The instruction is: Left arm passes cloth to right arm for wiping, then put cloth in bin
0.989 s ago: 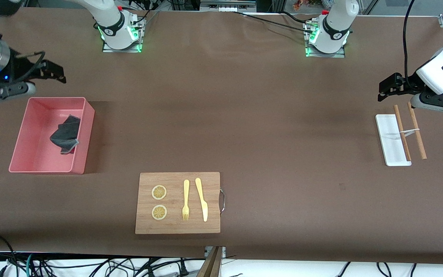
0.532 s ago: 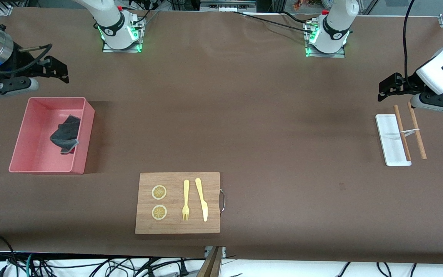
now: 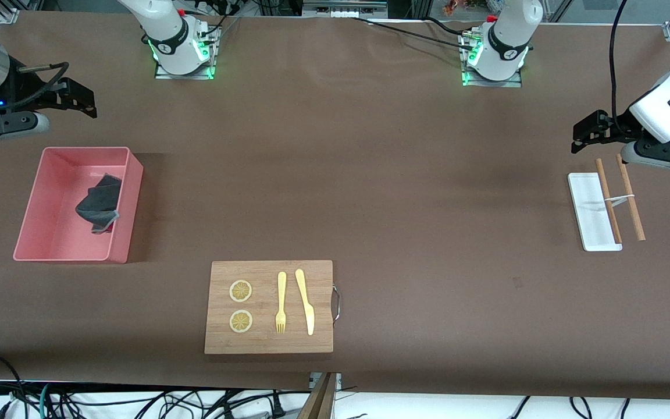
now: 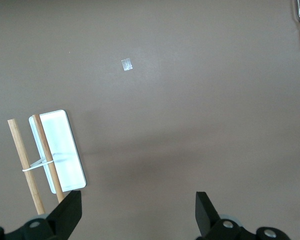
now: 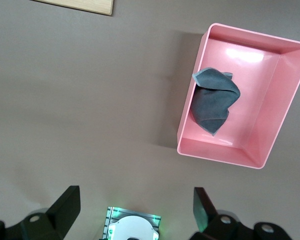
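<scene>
Cloth [image 3: 100, 203] crumpled in bin [image 3: 38, 201] (red side mostly hidden).

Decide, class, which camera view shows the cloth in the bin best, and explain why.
The right wrist view: the cloth lies crumpled against one wall of the pink bin, seen large from straight above. The front view shows the cloth smaller, with a red edge peeking out underneath. The left wrist view shows no cloth at all.

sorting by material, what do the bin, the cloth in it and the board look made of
Bin: glossy pink plastic by its sheen.
Cloth: soft dark grey fabric, crumpled, with a pale edge.
Board: probably wood or bamboo, matte, with a grain showing.
</scene>
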